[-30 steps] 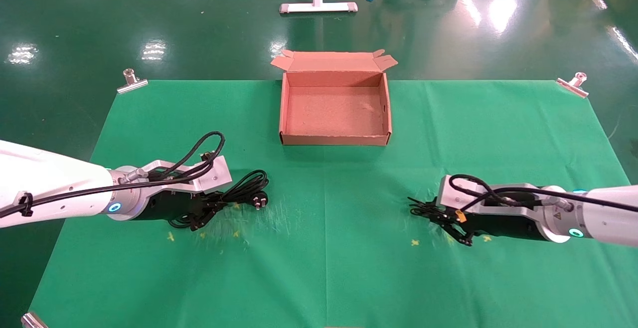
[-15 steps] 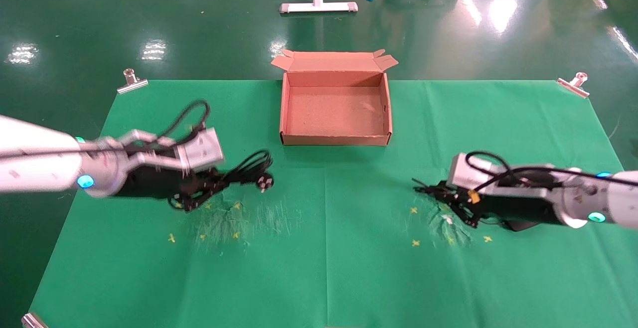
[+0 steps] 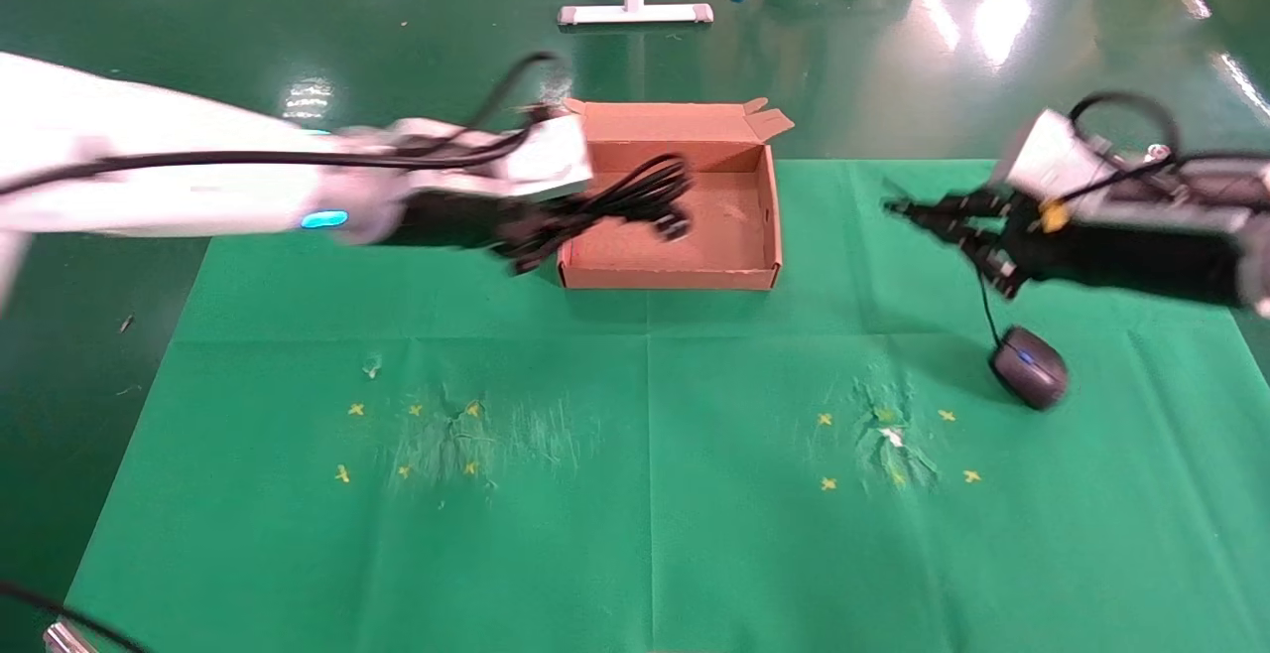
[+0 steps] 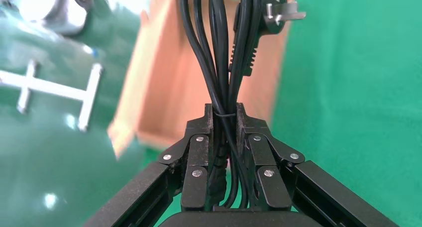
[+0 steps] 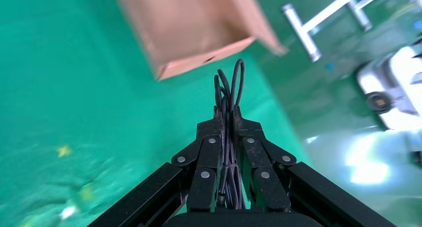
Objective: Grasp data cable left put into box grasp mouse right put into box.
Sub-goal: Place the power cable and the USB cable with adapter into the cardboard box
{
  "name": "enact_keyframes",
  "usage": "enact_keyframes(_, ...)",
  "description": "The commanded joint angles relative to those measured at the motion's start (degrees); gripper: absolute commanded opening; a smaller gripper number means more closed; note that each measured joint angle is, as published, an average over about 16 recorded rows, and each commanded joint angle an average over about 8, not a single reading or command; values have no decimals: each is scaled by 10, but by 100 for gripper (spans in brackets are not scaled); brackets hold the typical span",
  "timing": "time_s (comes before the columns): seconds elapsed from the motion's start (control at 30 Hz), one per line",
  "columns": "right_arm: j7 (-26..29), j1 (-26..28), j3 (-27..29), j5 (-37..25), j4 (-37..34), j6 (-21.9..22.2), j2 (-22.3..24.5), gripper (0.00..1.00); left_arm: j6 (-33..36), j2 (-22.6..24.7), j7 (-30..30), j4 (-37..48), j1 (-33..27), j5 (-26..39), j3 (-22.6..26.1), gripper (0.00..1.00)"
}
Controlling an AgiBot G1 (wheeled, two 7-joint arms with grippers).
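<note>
The left gripper (image 4: 222, 118), clamped on the banded middle of the thick black coiled data cable (image 3: 620, 195), carries the limp loops and chunky pronged plug ahead of it, over the shallow brown cardboard box (image 3: 667, 271). The right gripper (image 5: 227, 118) pinches only the thin bundled USB cord, so the small dark oval mouse (image 3: 1031, 380) hangs below it near the green tabletop (image 3: 645, 534). Light but floppy, the mouse will likely swing; its body offers the steadier hold.

The left gripper (image 4: 225, 118) pinches the data cable (image 4: 219, 62) tight between its fingers (image 4: 207, 118) — black strands bunched upright, the pronged plug (image 4: 281, 8) beyond them — before the box (image 4: 169, 87) on green cloth (image 4: 358, 87).
</note>
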Motion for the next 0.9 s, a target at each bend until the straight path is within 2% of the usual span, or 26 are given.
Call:
enact_keyframes(0.03, 3, 8, 10, 8, 5, 2, 10, 0, -47, 44, 41, 57, -3, 11, 3, 0)
enact_keyframes(0.17, 0, 7, 23, 23, 14, -1, 32, 0, -116, 96, 121, 144, -11, -10, 22, 0)
enact_keyframes(0.3, -6, 4, 32, 33, 12, -2, 48, 0, -158, 110, 167, 181, -15, -51, 67, 0)
enact_keyframes(0.33, -8, 4, 34, 35, 11, -2, 50, 0, -165, 110, 171, 186, -16, -61, 80, 6)
enact_keyframes(0.57, -18, 1, 42, 49, 5, 0, 57, 0, -204, 110, 176, 205, -30, -129, 162, 94)
enact_keyframes(0.6, -18, 0, 43, 51, 4, 2, 57, 0, -208, 110, 176, 207, -33, -137, 171, 100)
enact_keyframes(0.9, -4, -2, 64, 75, 12, 20, 64, 0, -235, 108, 177, 227, -52, -203, 237, 100)
